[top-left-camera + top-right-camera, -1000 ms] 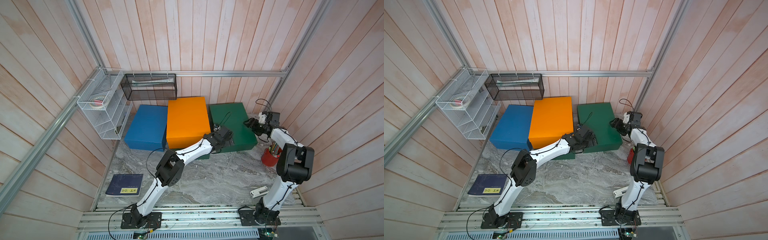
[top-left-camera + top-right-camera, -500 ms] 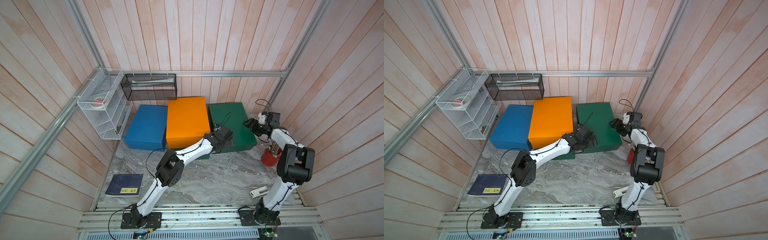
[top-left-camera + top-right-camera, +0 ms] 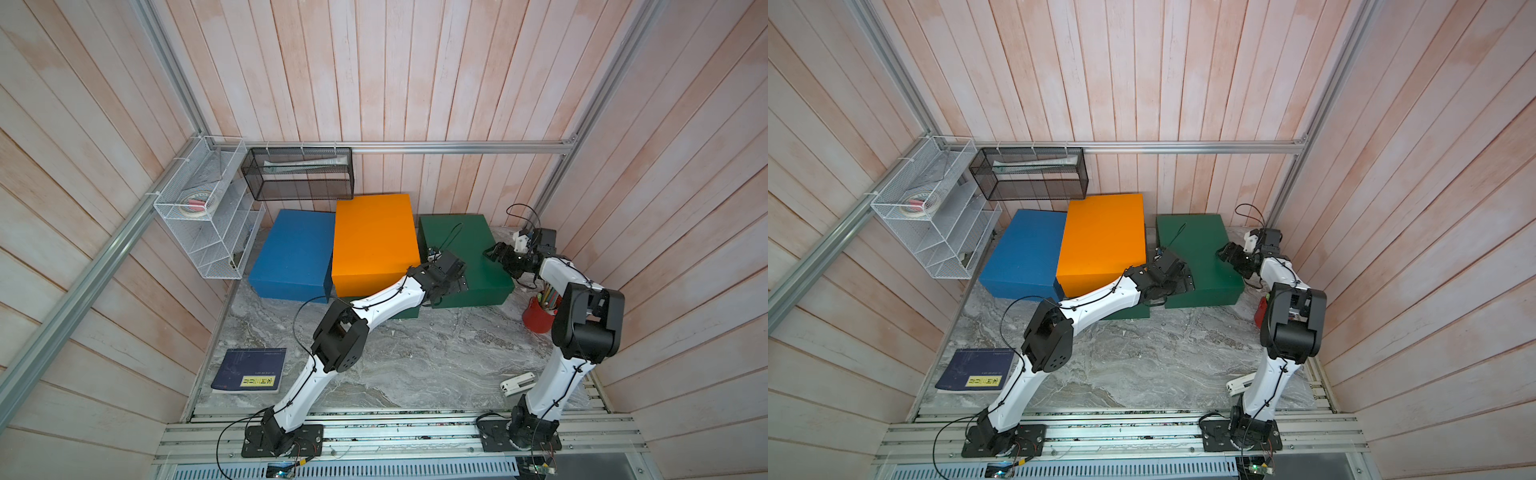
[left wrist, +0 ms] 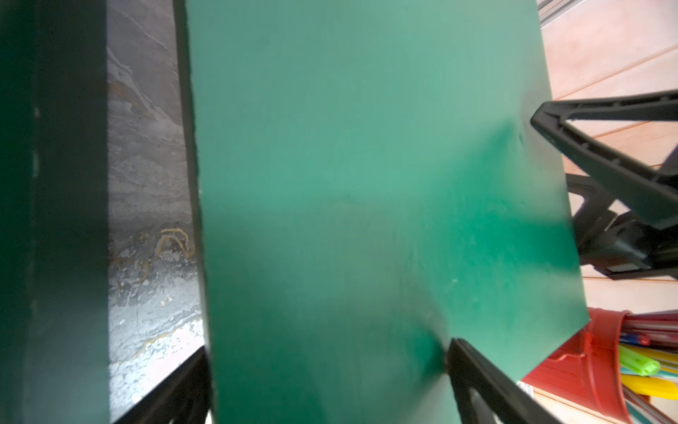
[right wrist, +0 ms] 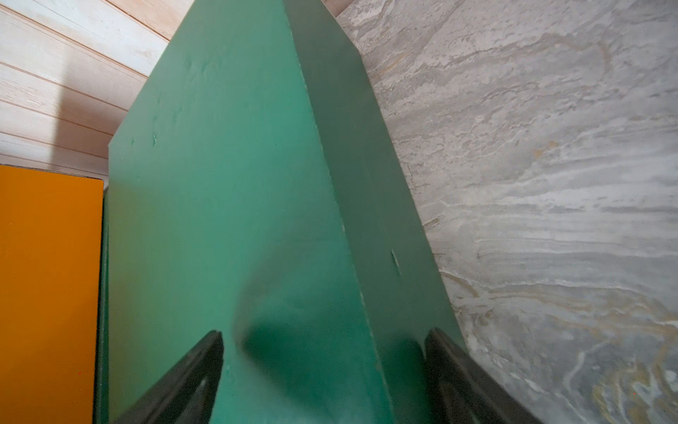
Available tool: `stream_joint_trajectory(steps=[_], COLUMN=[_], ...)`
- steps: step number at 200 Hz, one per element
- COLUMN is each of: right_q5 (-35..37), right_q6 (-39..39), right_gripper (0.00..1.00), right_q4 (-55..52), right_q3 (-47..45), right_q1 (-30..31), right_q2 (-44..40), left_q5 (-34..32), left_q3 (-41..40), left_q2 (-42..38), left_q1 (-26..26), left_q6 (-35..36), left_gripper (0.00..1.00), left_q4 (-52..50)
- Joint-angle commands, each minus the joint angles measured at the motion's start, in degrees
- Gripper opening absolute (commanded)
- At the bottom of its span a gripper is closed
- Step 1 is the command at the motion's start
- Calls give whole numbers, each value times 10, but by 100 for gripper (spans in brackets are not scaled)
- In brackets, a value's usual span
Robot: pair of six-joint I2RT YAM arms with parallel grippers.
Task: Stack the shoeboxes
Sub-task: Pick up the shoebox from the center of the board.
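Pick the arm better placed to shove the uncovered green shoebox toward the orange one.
Right, probably: its jaws straddle the green shoebox's edge farthest from the orange shoebox; left arm's jaws straddle the facing edge.

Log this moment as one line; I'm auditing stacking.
stacked: orange box on lower green box | loose: blue box, second green box | left gripper: open at its edge | right gripper: open, opposite edge

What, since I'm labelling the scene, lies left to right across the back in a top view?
White wire rack → blue shoebox → orange shoebox → uncovered dark green shoebox → red pen cup.
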Motion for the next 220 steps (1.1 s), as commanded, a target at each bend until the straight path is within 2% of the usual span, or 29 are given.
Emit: stream_joint_trajectory(steps=[1,40,89,220], right_q5=[-74,-104,-108,-101], right_q6=[7,25,39,66], right_gripper=[84,77,72,72], right_q4=[-29,-1,-4,-39], right_q3=[-22,-52,-47,-16], right_q1=[19,24,29,35], right_q2=[18,-11,-61,-172], left_q5=[48,63,54,27], left_q3=[24,25,30,63], left_q2=[34,32,4,-59], left_q1=[-5,-5,-9,-29], left_q6=[30,29,35,54], left_gripper=[100,99,99,98], left_q4=[63,70,67,44])
